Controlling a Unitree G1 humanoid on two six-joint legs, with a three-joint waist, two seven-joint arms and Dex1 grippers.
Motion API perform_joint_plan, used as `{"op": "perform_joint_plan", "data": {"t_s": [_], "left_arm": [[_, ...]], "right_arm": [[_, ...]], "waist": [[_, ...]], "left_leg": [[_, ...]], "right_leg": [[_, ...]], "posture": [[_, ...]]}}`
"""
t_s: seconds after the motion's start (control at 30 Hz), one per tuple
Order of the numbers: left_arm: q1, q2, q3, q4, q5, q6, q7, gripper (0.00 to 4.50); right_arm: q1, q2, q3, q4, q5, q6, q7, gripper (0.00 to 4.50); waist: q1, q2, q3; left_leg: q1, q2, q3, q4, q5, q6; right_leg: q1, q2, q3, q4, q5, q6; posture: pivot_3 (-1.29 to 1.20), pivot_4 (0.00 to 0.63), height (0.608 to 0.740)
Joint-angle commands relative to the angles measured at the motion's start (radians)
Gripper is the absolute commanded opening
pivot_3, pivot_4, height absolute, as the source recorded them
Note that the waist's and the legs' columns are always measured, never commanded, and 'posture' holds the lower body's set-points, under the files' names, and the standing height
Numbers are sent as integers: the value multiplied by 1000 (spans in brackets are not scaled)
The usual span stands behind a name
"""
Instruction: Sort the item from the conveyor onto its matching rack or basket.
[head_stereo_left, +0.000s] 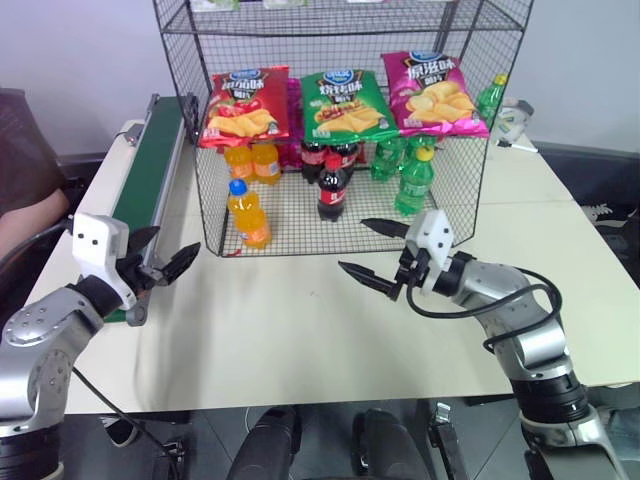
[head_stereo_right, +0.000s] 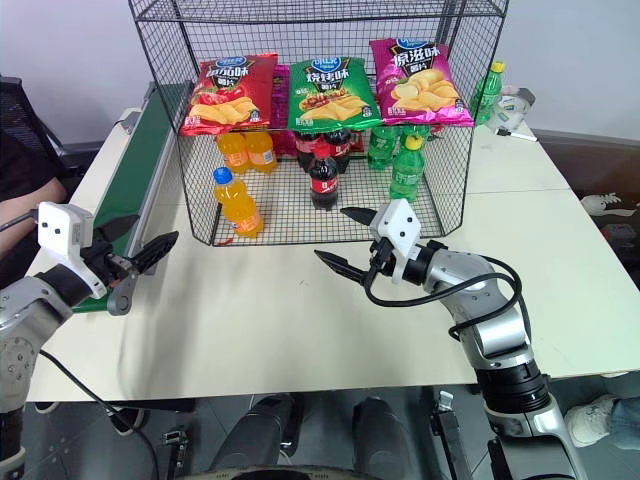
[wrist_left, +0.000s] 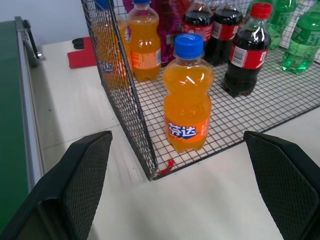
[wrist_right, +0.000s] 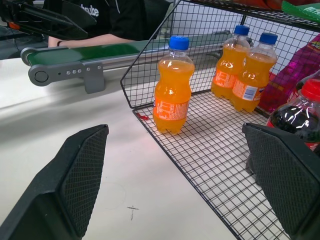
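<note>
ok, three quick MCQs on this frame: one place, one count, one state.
1. Where does the front orange soda bottle stand?
A. on the conveyor
B. on the rack floor, near its front left corner
C. in the left tool

2. How many chip bags hang on the rack front?
A. two
B. three
C. five

3. How are the two tools?
A. both open, holding nothing
B. left shut on the bottle
C. right shut on a cola bottle

Answers:
1 B, it stands upright on the mesh just inside the corner, off the conveyor.
2 B, one red, one green, one pink.
3 A, left tool and right tool both show spread fingers with nothing between them.
</note>
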Motion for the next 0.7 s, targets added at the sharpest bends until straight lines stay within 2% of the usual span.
{"op": "perform_joint_plan", "data": {"t_s": [0.03, 0.7], "left_arm": [[-5, 11, 17, -29, 3, -14, -2, 4394], [-4, 0, 17, -11, 6, -23, -3, 4394]], "right_arm": [[-21, 5, -12, -16, 8, -18, -3, 4500], [-31, 7, -7, -8, 4, -21, -1, 4500]], "waist": [[0, 0, 0], [0, 0, 0]], "left_leg": [[0, 0, 0, 0, 0, 0], [0, 0, 0, 0, 0, 0]], "right_leg": [[0, 0, 0, 0, 0, 0], [0, 0, 0, 0, 0, 0]], "posture": [[0, 150, 740], [0, 150, 740]]}}
